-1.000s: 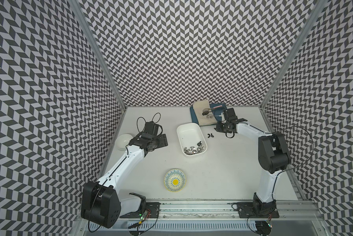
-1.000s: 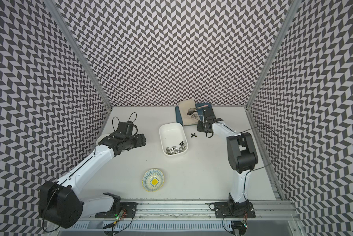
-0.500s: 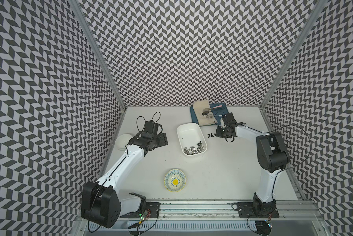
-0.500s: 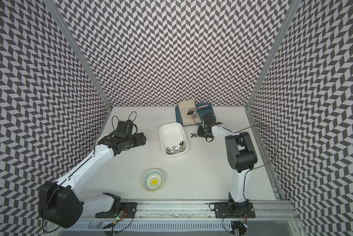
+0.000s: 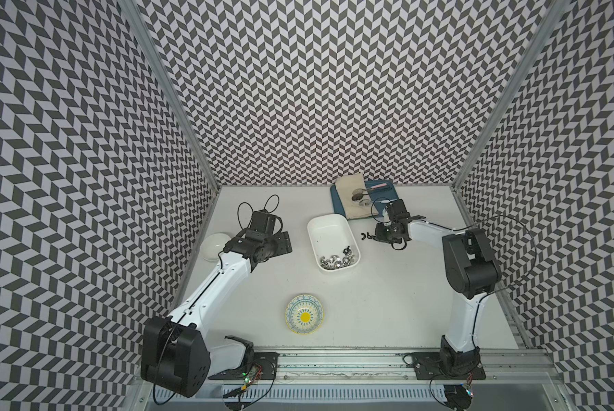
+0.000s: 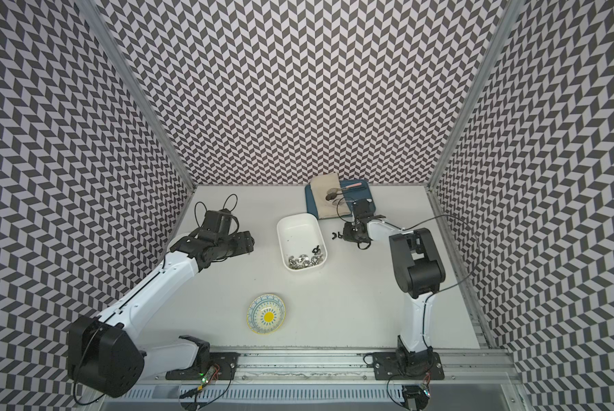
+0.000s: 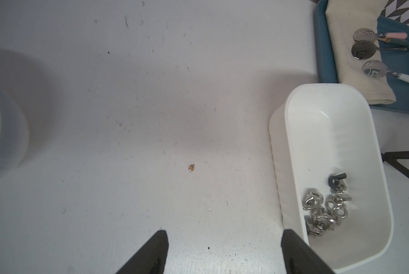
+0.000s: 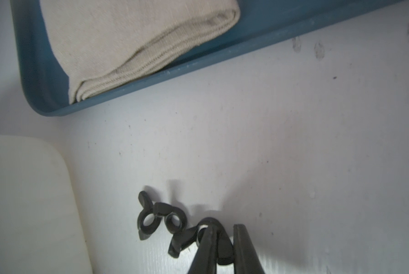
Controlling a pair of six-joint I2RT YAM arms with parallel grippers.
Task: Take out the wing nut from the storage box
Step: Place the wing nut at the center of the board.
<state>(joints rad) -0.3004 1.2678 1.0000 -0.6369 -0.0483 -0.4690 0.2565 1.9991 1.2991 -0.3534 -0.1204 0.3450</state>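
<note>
Holding: right gripper (image 8: 224, 227), jaws narrow, pinching one black nut (image 8: 224, 251) low at the table (image 8: 293, 154). The nut is outside the box (image 5: 328, 233), which lies near, to the left of the tips.
Reason, judged: kept low beside two loose nuts (image 8: 160, 210), which lie just left of the tips, between gripper and box. Taken-out pieces would then gather in one spot clear of the rim.
Orientation: nut stands on edge between the fingers. Its long axis, wing to wing, appears to run along them, one wing curling left past the tips toward the loose pair. Bore direction cannot be told.
Left gripper (image 7: 224, 233): jaws wide, empty, hovering over bare table with the box at its side. Judged parked clear of the right arm's work.
Stock in box: heap (image 7: 322, 213) of silver nuts plus one black, at the end nearest the left tips.
Tray (image 8: 198, 64) with cloth (image 8: 127, 35): near the right gripper, untouched.
</note>
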